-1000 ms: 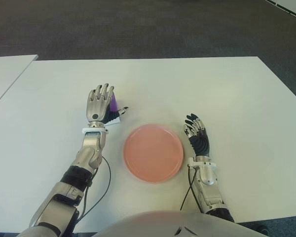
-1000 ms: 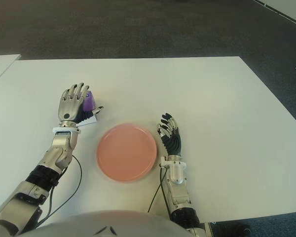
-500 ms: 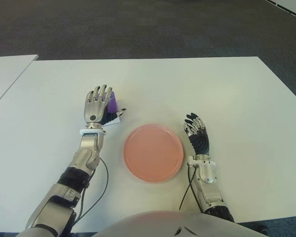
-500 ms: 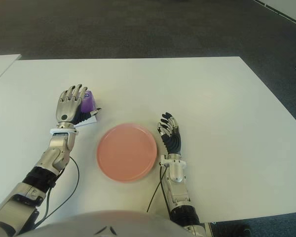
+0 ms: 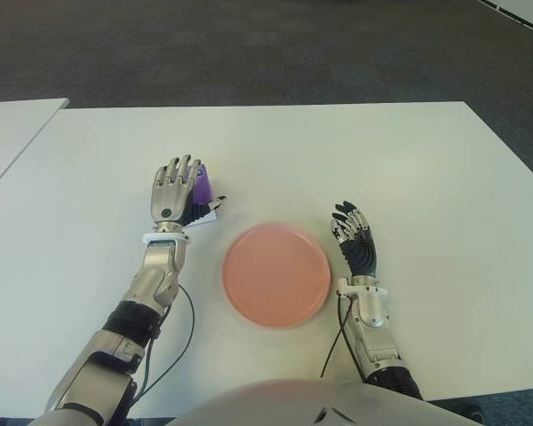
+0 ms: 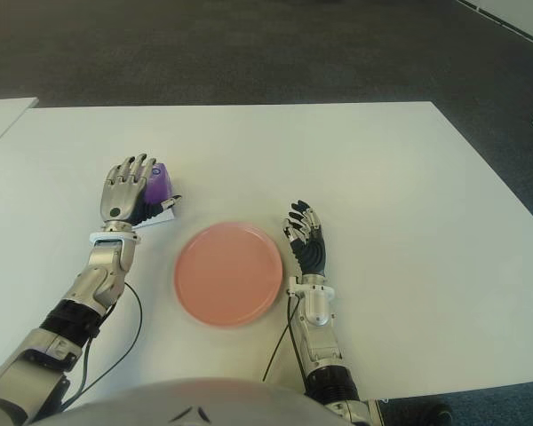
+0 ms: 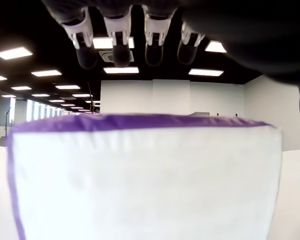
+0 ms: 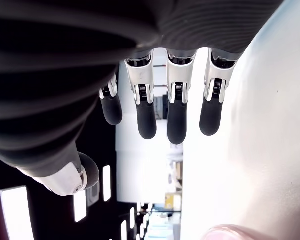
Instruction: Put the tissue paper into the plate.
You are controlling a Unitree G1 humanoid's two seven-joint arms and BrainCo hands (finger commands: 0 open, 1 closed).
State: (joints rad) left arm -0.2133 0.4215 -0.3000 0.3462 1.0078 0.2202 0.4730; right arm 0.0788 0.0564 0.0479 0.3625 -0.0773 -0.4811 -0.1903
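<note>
Left hand (image 5: 174, 192) fingers spread over the purple-white tissue pack (image 5: 202, 190), slightly nearer the robot than a second ago; pack on the white table (image 5: 355, 151), left of and beyond the pink plate (image 5: 276, 274); right hand (image 5: 354, 238) open, right of plate, unchanged.

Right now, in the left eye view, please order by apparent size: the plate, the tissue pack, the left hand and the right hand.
1. Pink plate, clearly the largest.
2. Left hand and right hand look alike; I will not rank them.
3. Purple tissue pack, smallest as seen, but the left hand hides part of it.
</note>
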